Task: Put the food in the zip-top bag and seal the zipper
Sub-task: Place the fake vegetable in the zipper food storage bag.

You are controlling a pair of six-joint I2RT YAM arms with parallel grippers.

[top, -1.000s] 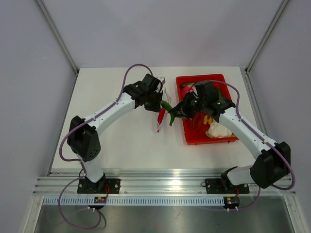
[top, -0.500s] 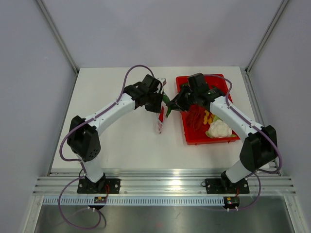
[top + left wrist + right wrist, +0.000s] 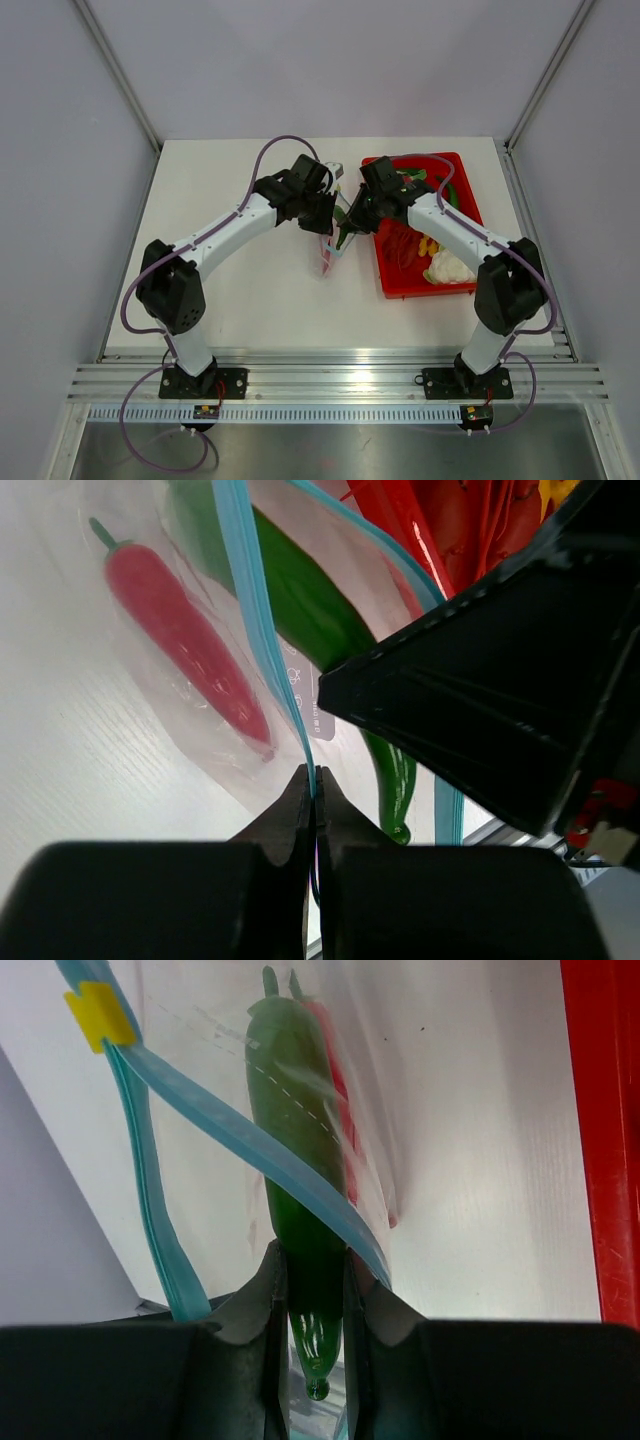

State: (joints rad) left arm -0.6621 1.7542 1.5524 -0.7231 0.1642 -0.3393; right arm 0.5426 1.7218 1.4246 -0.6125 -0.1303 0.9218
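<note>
Pepper [image 3: 300, 1110], green, part-way inside the zip-top bag [image 3: 205, 735] over the bench [image 3: 230, 290].
Left end effector [image 3: 314, 780] is clenched on the blue zipper [image 3: 255, 610]; right end effector [image 3: 312, 1260] grasps the vegetable's near end, its far end between the strips, beside a red pepper [image 3: 180, 635] in the bag.

The left arm [image 3: 235, 222] reaches out from its base and bends in toward the middle. The right arm [image 3: 455, 228] does the same from the other side, so the two wrists nearly meet. The left gripper [image 3: 315, 780] is pinched tight on the zipper [image 3: 255, 600]. The right gripper [image 3: 314, 1265] has its two fingers [image 3: 255, 1300] squeezing the food [image 3: 295, 1140] between them.
</note>
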